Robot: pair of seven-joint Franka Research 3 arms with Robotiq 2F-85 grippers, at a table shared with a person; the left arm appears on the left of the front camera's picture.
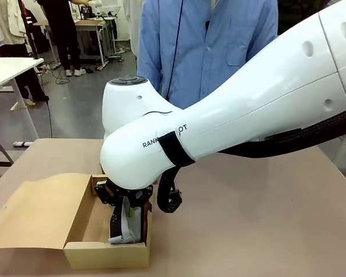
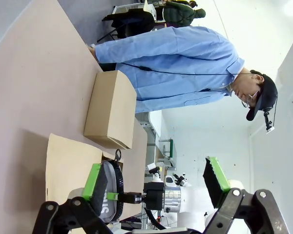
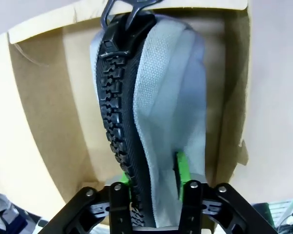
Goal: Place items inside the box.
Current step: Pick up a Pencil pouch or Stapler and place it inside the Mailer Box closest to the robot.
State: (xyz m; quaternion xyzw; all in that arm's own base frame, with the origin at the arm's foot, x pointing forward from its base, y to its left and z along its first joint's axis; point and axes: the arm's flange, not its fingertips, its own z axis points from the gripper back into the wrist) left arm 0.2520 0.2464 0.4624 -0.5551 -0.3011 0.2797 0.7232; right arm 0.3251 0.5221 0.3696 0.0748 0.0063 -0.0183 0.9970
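Observation:
An open cardboard box sits at the table's near left, its lid flap spread out to the left. My right gripper reaches down into it, shut on a grey zip pouch with a black zipper. In the right wrist view the grey pouch hangs upright between the green pads of the right gripper, over the box's floor. My left gripper is open and holds nothing, well off from the box.
A person in a blue shirt stands at the far edge, a hand on the table. My right arm's big white link crosses over the table's middle. Bare tabletop lies to the right of the box.

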